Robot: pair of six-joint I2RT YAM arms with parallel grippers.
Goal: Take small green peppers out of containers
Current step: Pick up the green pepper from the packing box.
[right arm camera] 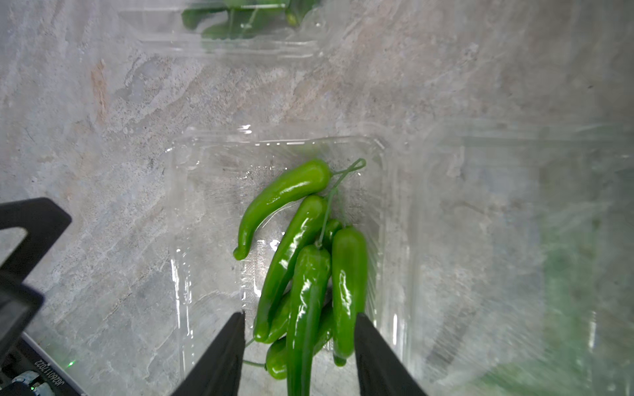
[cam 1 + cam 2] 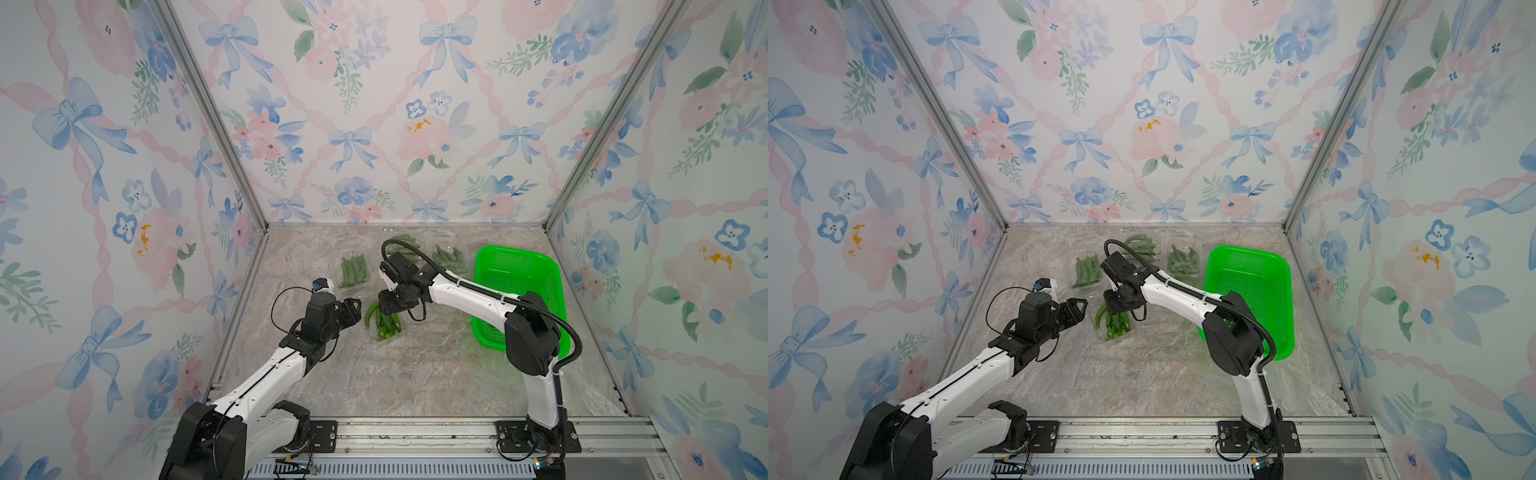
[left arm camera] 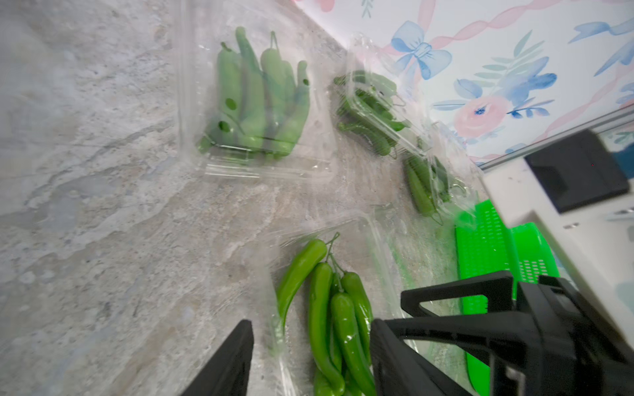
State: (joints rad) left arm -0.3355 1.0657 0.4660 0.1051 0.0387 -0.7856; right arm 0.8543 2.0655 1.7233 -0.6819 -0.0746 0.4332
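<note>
Hovering over the open tray [image 1: 206, 192], the right tool [image 1: 299, 315] points down at the loose peppers [image 1: 302, 240]. Its two fingers stand apart, one on each side of the near ends of the bunch. Both fingers are still above the peppers and touch none of them, so nothing is clamped. The bunch is a handful of glossy, curved peppers with thin stems. They lie together inside this clear tray, which sits on the surface [image 2: 415, 374] about midway between the two arms. The left tool [image 2: 355, 309] hangs just beside the same tray on the robot's left, above the surface, with its fingers apart and nothing between them. Three more trays [image 3: 260, 168] stand further back, towards the rear wall. Each is clear and holds its own peppers. One is set apart to the left, and two are close together near the corner of the basket [image 2: 519, 266]. The basket is bright green with perforated mesh and rests on the right side of the surface, partly hidden behind the right arm. No peppers show in the part of it that can be seen.
</note>
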